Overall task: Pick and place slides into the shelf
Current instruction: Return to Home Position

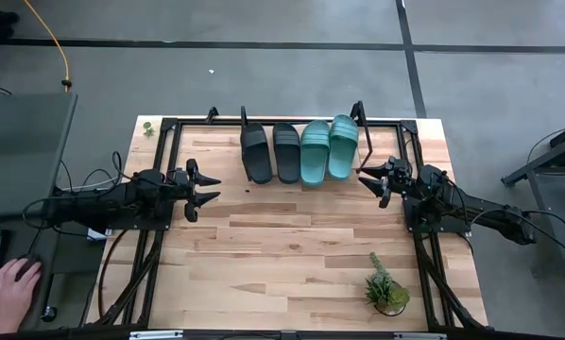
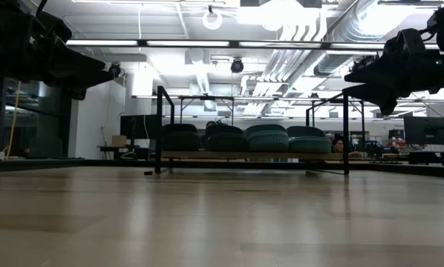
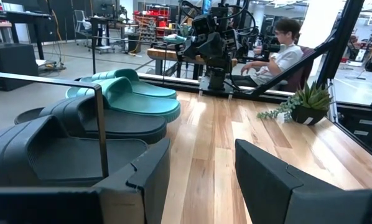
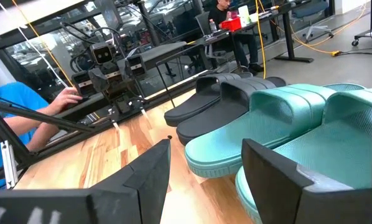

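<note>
Two black slides (image 1: pixel 270 152) and two teal-green slides (image 1: pixel 329 148) lie side by side, soles down, on the shelf's light board (image 1: pixel 216 149) inside its black tube frame, at the table's far side. The low view shows the slides' rounded ends (image 2: pixel 244 139) in a row on the board. My left gripper (image 1: pixel 210 189) hovers open above the table, left of and nearer than the black slides (image 3: pixel 80 134). My right gripper (image 1: pixel 366 177) hovers open just right of the teal slides (image 4: pixel 285 118). Neither touches anything.
A small green potted plant (image 1: pixel 386 291) stands near the table's near right corner. Bare tabletop (image 1: pixel 292 246) stretches between the arms and the near edge. A person's hand (image 1: pixel 13 288) rests off the table at left; people sit beyond the table in both wrist views.
</note>
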